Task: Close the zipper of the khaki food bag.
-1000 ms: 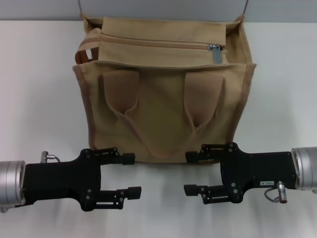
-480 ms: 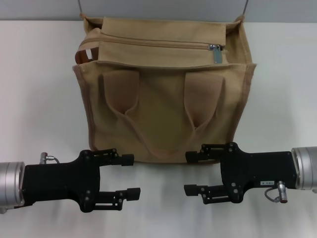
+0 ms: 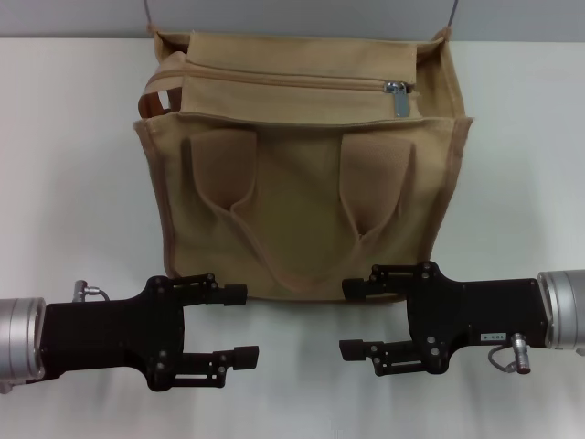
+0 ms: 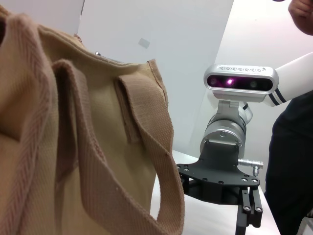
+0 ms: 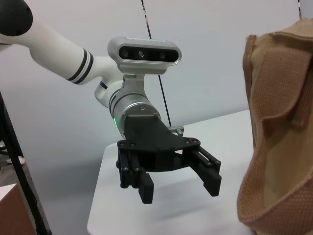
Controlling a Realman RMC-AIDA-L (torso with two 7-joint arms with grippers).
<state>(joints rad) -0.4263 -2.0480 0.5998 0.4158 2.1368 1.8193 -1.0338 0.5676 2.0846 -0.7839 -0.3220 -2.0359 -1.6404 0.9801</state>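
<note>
1. Khaki food bag (image 3: 306,197) is standing upright on the white worktop (image 3: 69,183), at the far centre of the head view, with its front panel facing the robot.
2. Zipper (image 3: 292,80) is running across the bag's top panel, from the robot's left toward its right.
3. Silver pull tab (image 3: 399,98) is lying near the right end of the zipper line, hanging down over the front edge of the top panel.
4. Front handle (image 3: 297,224) is hanging loose, bowed out from the front panel, its loop reaching down toward the bag's lower edge.
5. A second handle (image 3: 163,87) is looping up at the bag's left top corner.
6. Left gripper (image 3: 242,325) is hovering in front of the bag's lower left corner, pointing inward toward the right arm. Its fingers are standing apart, holding nothing; the upper finger is sitting just beside the bag's bottom edge.
7. Right gripper (image 3: 352,318) is hovering in front of the bag's lower right portion, pointing inward toward the left arm. Its fingers are also standing apart and holding nothing.
8. Both grippers are facing each other across a gap, well apart from the zipper and its pull tab.
9. The right wrist view is showing the left gripper (image 5: 178,183) spread wide beside the bag (image 5: 279,137).
</note>
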